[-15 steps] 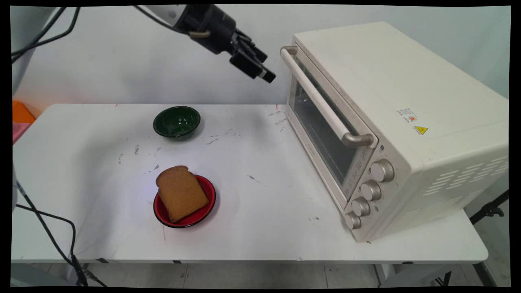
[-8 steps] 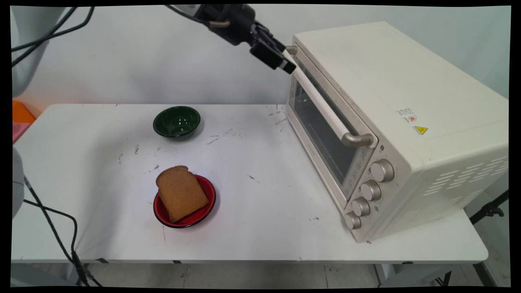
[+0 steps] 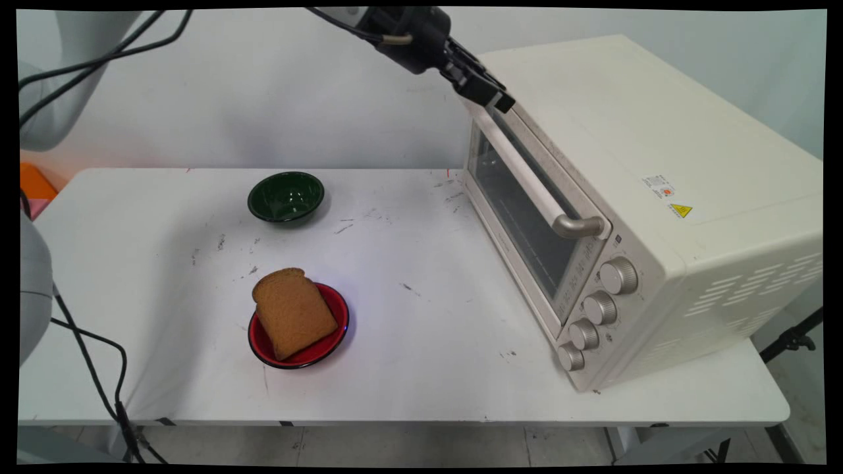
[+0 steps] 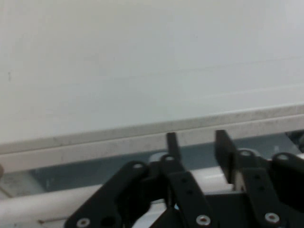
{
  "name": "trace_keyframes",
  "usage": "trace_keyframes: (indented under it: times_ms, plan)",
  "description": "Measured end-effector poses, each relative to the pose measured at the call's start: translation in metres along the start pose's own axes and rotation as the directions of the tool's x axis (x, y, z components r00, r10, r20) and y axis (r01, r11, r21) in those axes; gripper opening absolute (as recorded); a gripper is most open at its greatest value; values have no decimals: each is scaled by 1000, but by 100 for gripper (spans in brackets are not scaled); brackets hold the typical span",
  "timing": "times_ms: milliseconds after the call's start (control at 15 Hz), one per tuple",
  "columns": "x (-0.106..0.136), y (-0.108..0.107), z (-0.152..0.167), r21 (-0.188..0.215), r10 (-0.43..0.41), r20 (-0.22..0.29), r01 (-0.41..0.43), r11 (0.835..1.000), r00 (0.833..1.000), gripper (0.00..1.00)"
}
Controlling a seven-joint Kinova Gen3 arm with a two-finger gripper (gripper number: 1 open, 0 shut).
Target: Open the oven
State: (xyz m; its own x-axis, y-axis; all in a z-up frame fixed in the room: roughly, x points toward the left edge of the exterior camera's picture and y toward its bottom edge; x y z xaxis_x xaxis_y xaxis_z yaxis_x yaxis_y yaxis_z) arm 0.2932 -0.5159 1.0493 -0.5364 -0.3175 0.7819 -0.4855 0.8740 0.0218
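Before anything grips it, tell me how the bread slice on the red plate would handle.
The bread slice looks thick and firm, probably light and fairly stiff, yet a hard squeeze could dent it. It overhangs the red plate at its far rim, leaning slightly, so a push might slide or tip it off, perhaps dragging the small plate along.

Cream oven (image 3: 632, 164), blk pincer (image 3: 497, 102) — red plate (image 3: 337, 309), grn bowl (image 3: 286, 195)

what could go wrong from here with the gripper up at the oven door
1. The gripper sits at the far end of the oven handle, by its bracket. Pulling there rather than mid-bar might twist the door or let the fingers slip off.
2. The fingers are close to the oven's top edge; a small misjudgement could knock them against the casing.
3. The toaster oven stands unsecured on the table, so a hard pull may drag it.
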Motion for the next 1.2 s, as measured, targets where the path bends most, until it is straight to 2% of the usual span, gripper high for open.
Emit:
trace_keyframes:
  times_ms: [533, 1200]
  plan:
    - [3, 3, 25, -13, -8, 10, 8, 1000, 1000, 0]
    - [-7, 6, 50, -28, -13, 44, 14, 1000, 999, 0]
